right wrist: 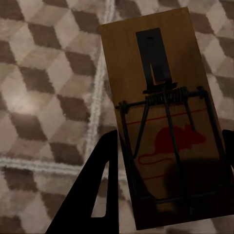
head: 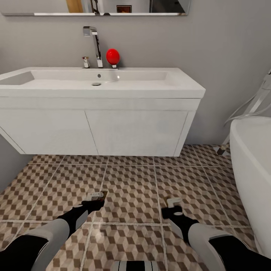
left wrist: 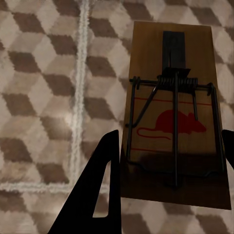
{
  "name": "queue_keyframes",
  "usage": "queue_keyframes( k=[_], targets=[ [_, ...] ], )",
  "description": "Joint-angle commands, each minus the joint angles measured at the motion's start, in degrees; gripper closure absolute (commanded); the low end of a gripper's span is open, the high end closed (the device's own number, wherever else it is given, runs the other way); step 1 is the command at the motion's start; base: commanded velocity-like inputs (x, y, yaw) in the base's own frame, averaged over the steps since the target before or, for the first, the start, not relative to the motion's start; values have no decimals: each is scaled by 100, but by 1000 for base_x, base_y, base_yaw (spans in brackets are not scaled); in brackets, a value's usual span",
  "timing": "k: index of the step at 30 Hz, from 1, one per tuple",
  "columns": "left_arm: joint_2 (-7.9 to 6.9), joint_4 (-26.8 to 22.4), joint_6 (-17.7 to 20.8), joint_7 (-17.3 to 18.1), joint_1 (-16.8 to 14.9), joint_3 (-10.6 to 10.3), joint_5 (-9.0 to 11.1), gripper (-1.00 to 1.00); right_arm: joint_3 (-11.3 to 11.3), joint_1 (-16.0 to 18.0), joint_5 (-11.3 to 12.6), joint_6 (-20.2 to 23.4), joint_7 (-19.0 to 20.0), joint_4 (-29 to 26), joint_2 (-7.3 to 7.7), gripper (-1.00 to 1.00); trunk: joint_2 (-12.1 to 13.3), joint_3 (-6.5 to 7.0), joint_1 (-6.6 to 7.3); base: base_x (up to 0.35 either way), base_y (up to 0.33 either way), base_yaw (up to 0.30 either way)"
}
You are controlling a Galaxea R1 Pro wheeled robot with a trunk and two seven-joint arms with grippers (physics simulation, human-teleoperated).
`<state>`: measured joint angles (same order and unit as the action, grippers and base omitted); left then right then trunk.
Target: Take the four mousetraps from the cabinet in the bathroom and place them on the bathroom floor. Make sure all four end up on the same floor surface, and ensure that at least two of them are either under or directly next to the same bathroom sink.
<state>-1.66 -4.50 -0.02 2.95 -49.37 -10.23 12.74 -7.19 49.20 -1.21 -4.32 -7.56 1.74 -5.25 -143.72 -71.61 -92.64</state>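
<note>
Patterned bathroom floor (head: 131, 188) is seen below the white sink (head: 101, 81), with a bathtub (head: 252, 169) beside it. One mousetrap (left wrist: 173, 117) is clamped in the left gripper (head: 96, 201), another mousetrap (right wrist: 163, 117) in the right gripper (head: 174, 207), both held low over the tiles in front of the vanity. If released from here, a trap could be judged too far from the sink, or be tipped when dropped.

No words, brand names or numbers can be read anywhere. The only sign is a red mouse outline with ruled red lines, printed on each flat brown wooden mousetrap: one (left wrist: 173, 117) in the left wrist view, another (right wrist: 165, 122) in the right wrist view.
</note>
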Motion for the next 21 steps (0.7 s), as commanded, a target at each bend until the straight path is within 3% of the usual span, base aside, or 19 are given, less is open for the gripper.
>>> queue_keyframes(
  k=[1, 11, 21],
  targets=[
    [-6, -5, -10, 12, -2, -49, 44, 100, -42, -13, -3, -34, -19, 19, -5, 100, -2, -4, 1, 0, 0, 0],
    [-12, -12, -291, 19, -2, -61, 12, 100, -40, -24, 16, 3, -4, 19, -16, 100, -2, -4, 1, 0, 0, 0],
    [-18, -49, -339, 1, -2, -66, -98, 100, -37, -24, 16, 7, -25, 11, -11, 100, -2, -59, 1, 0, 0, 0]
  ],
)
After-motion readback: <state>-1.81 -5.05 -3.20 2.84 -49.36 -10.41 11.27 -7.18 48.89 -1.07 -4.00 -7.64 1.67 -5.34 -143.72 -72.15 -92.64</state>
